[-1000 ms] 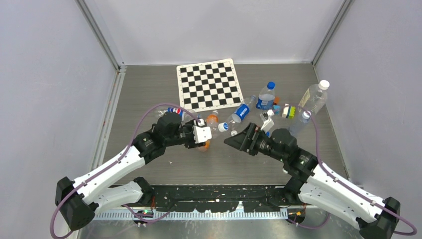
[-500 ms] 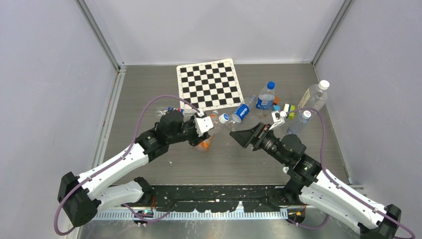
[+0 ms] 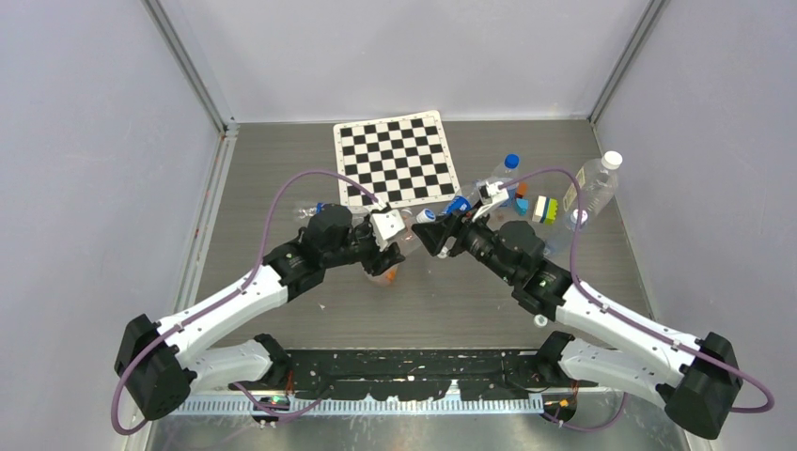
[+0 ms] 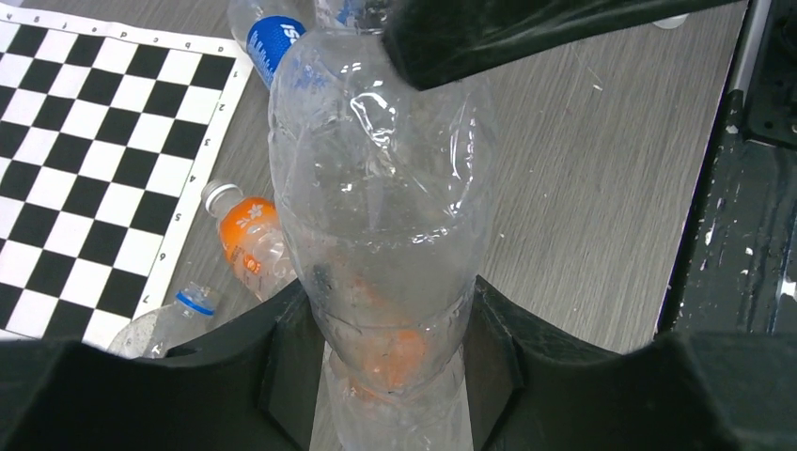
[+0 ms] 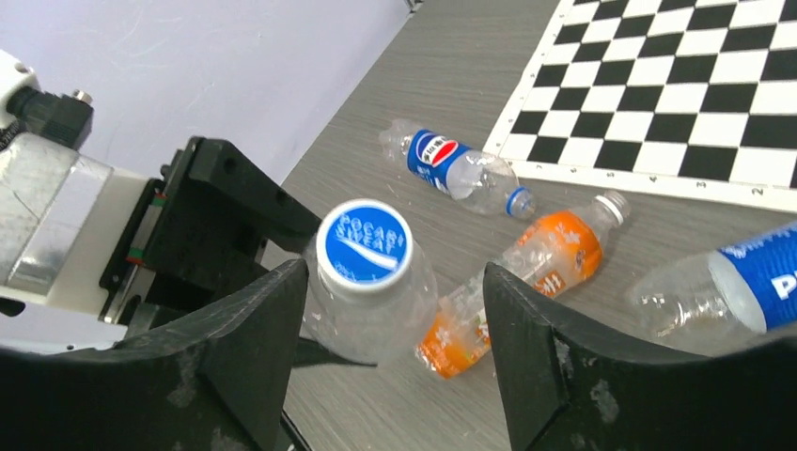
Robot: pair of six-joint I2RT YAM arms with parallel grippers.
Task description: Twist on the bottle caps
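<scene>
My left gripper [image 4: 395, 348] is shut on the lower body of a clear bottle [image 4: 385, 188] and holds it tilted. The bottle carries a blue and white cap [image 5: 364, 246]. The cap also shows in the top view [image 3: 426, 216]. My right gripper [image 5: 395, 310] is open, with one jaw on each side of the cap and not touching it. In the top view the right gripper [image 3: 434, 235] meets the left gripper [image 3: 395, 246] just in front of the checkerboard. A right finger [image 4: 526, 33] shows above the bottle in the left wrist view.
An orange-labelled bottle [image 5: 526, 272] and a blue-labelled bottle [image 5: 451, 164] lie on the table beside the held bottle. A checkerboard mat [image 3: 395, 160] lies behind. Upright bottles [image 3: 594, 183] and a yellow-green sponge block [image 3: 543, 209] stand at the right.
My right gripper has moved left and away from me, over the held bottle's cap. My left gripper has shifted slightly right and back, with the bottle and cap.
</scene>
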